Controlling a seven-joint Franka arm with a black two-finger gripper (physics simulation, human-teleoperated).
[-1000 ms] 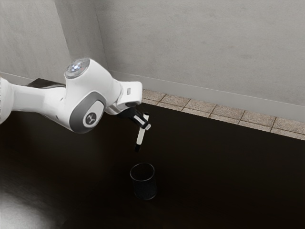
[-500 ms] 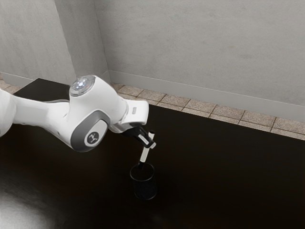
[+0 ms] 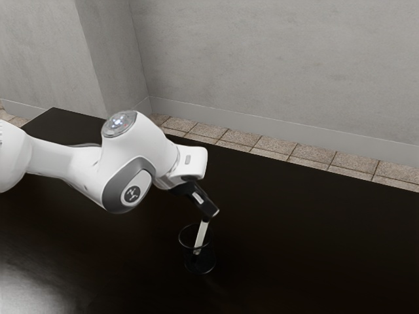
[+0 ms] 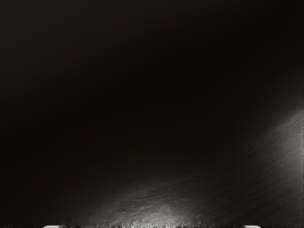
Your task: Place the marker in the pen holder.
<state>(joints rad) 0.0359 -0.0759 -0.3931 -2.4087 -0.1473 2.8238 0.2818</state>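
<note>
My gripper (image 3: 211, 212) is just above the pen holder in the exterior view, angled down toward the exterior view's right. In the wrist view the gripper (image 4: 152, 226) has its two fingertips far apart at the lower edge, with no marker visible between them. The white marker (image 3: 201, 235) leans inside the dark round pen holder (image 3: 200, 267); its lower part is within the walls and its upper end rises past the rim, close below the fingertips. Whether that end touches a finger I cannot tell.
The dark table (image 3: 294, 229) extends around the holder, with its far edge along a tiled floor strip (image 3: 272, 145). Behind that stands a grey wall (image 3: 275, 65). Pale reflections lie on the dark surface (image 4: 166, 209) in the wrist view.
My hand came down toward the holder and shifted slightly to the exterior view's right. The gripper opened, and the marker, earlier held above the holder, dropped down inside it.
</note>
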